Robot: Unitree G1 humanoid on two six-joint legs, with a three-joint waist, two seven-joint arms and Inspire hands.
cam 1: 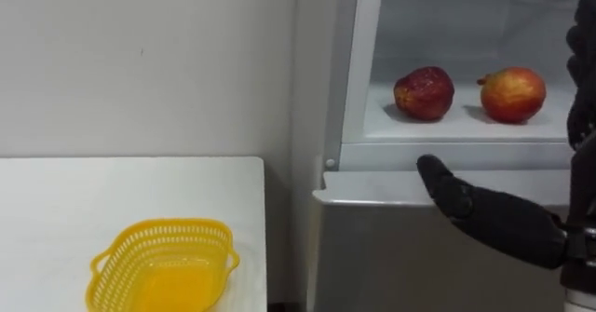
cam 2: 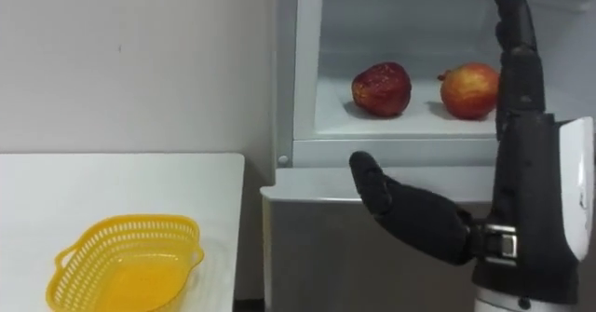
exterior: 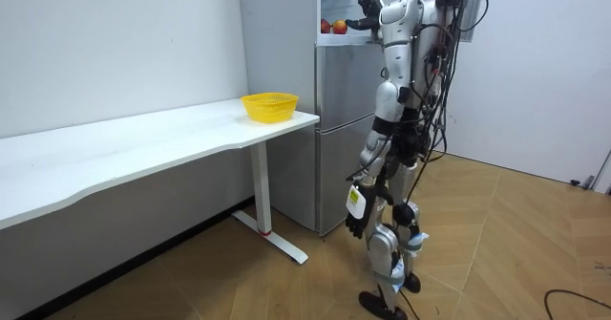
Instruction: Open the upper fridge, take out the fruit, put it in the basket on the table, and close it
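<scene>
Two apples lie on the white shelf (cam 1: 447,128) of the open upper fridge: a dark red apple (cam 1: 425,92) on the left and a red-yellow apple (cam 1: 512,94) to its right. My right hand (cam 2: 531,210) is raised in front of the fridge, open, fingers straight up and thumb stretched left. It is below and right of the apples and touches neither. In the room view I stand facing the fridge (exterior: 344,119), and my left hand (exterior: 355,226) hangs by my thigh.
A yellow mesh basket (cam 1: 168,225) stands on the white table (cam 1: 93,186) to my left, beside the fridge. The closed lower fridge door (cam 1: 391,256) is just under my right hand. A white wall runs behind the table.
</scene>
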